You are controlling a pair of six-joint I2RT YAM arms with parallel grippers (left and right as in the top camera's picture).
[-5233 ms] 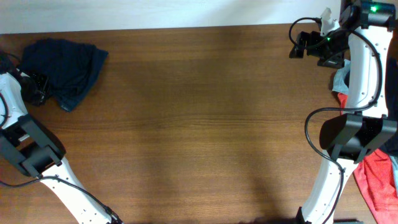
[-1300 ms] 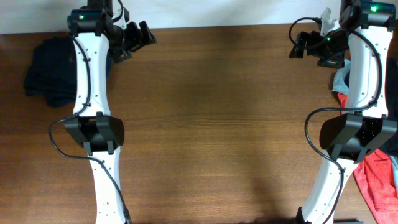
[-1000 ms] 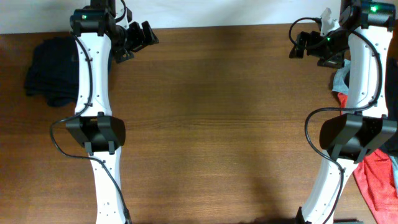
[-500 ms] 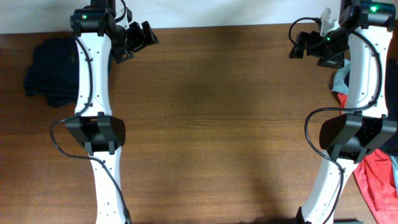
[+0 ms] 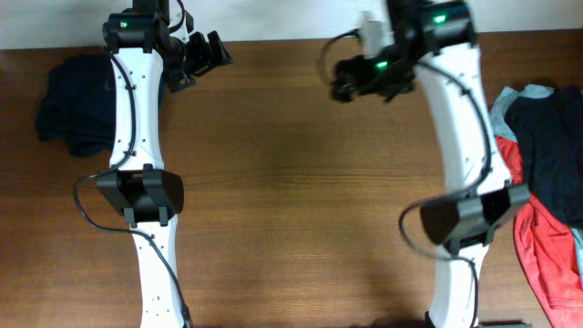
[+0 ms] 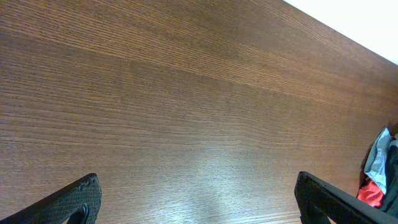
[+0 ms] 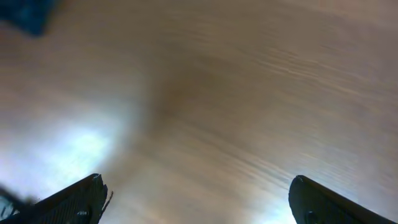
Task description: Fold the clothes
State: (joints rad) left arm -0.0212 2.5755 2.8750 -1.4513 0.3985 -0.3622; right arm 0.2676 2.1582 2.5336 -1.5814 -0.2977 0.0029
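Note:
The clothes [image 5: 73, 105], a crumpled pair of dark navy shorts, lie at the table's back left, partly behind my left arm. My left gripper [image 5: 208, 56] hangs open over bare wood to the right of them, holding nothing. In the left wrist view its fingertips [image 6: 74, 202] frame only table. My right gripper [image 5: 344, 80] is open above the back middle of the table, far from the shorts. The right wrist view is blurred, its fingertips [image 7: 74, 199] stand wide apart, and a dark blue patch [image 7: 25, 12] shows at the top left corner.
A heap of garments [image 5: 547, 155], with a navy top, red and pale grey-blue cloth, lies at the table's right edge. It also shows at the right edge of the left wrist view as the heap [image 6: 379, 177]. The wooden table [image 5: 291, 210] spreads between both arms.
My right arm has swung left from the back right corner to the back middle, uncovering the heap. The left arm, which earlier came away from the shorts, has held still for the last second.

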